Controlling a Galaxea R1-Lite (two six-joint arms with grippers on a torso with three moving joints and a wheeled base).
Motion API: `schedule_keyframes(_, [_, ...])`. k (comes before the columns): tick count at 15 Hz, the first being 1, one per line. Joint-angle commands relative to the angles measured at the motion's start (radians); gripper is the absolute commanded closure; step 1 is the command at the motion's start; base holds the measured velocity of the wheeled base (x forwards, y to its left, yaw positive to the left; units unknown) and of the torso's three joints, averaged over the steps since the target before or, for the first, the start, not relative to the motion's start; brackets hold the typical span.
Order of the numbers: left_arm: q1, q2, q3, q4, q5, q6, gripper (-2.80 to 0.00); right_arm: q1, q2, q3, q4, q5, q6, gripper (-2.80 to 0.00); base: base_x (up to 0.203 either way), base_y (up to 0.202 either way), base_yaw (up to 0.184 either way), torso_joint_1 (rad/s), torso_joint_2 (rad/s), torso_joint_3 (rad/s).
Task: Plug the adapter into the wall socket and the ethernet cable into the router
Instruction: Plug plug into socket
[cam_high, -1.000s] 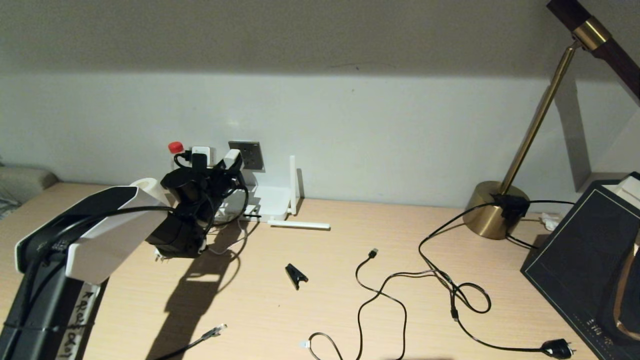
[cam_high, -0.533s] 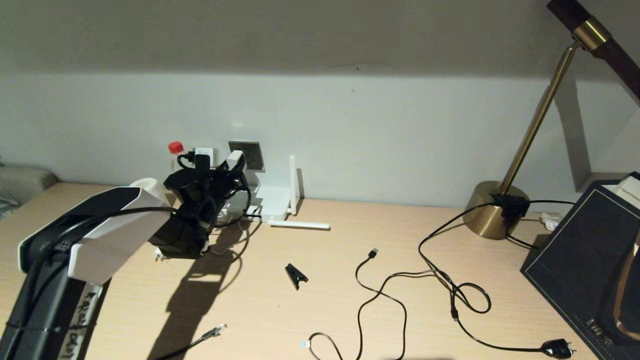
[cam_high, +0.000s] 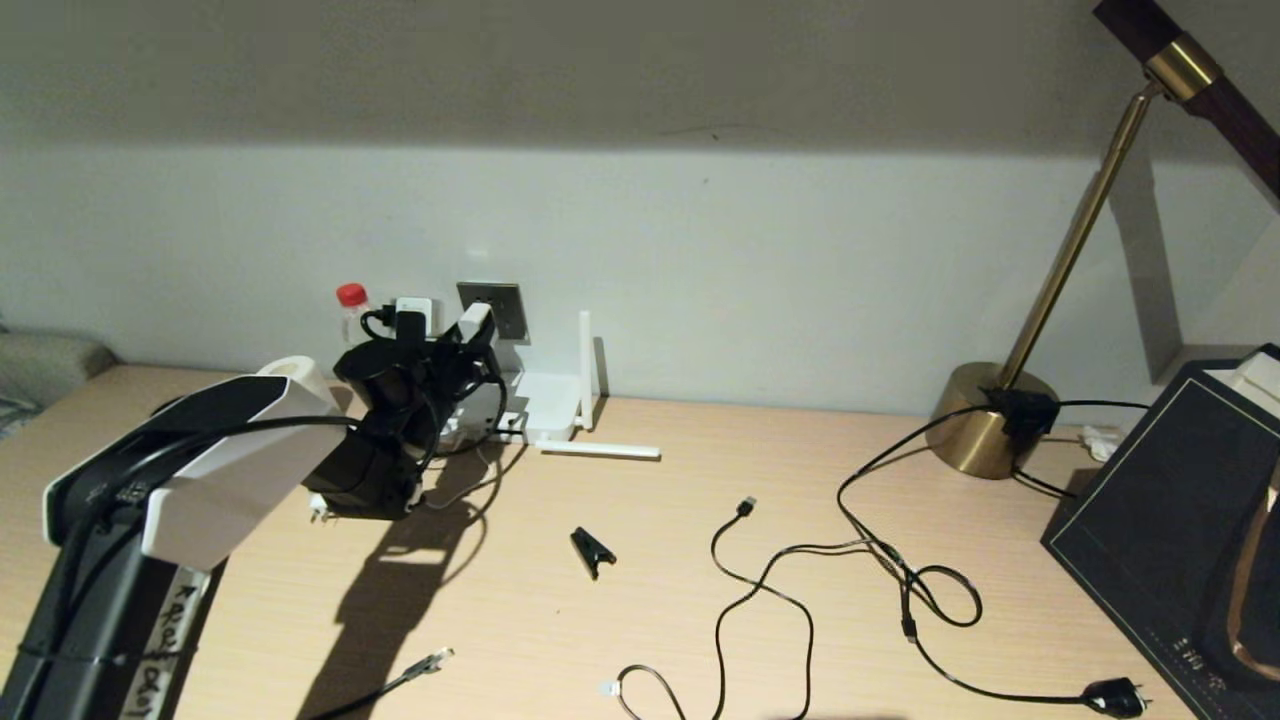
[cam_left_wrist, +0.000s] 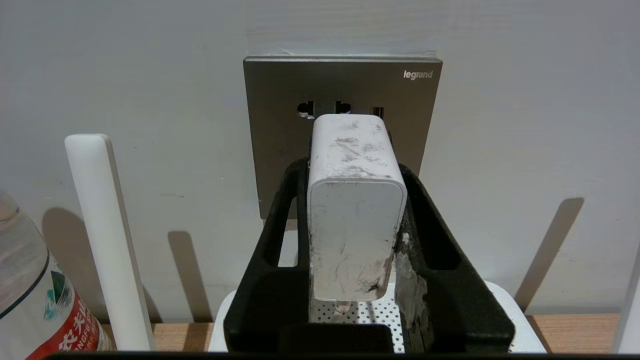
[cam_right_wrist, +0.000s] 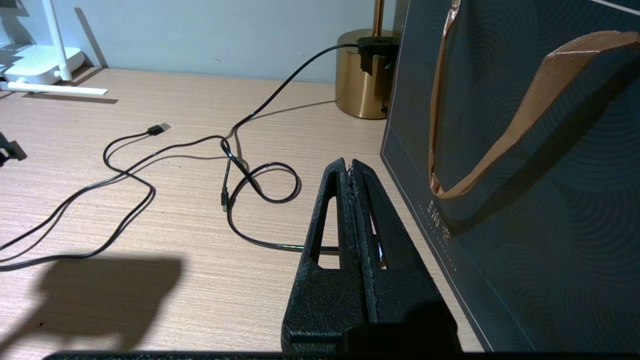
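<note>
Left gripper (cam_left_wrist: 356, 200) clamped on white adapter (cam_left_wrist: 355, 200), held right at grey wall socket (cam_left_wrist: 280, 125), far left on wall. Prongs hidden; can't tell if seated. Router (cam_high: 545, 400) on desk just below socket. Ethernet cable (cam_high: 425, 664) lies loose, near left. Right gripper (cam_right_wrist: 354, 172) closed, empty, beside dark gift bag (cam_right_wrist: 525, 200).
</note>
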Motion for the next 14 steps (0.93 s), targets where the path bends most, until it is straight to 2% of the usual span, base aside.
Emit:
schedule_keyframes(1, [0.004, 0.003, 0.000, -0.008, 0.000, 0.001, 0.00, 0.000, 0.000, 0.035, -0.002, 0.000, 0.000, 0.00, 0.000, 0.000, 0.000, 0.000, 0.00, 0.000])
schedule_keyframes(14, [0.012, 0.015, -0.008, -0.005, -0.001, 0.001, 0.00, 0.000, 0.000, 0.035, 0.000, 0.000, 0.000, 0.00, 0.000, 0.000, 0.000, 0.000, 0.00, 0.000])
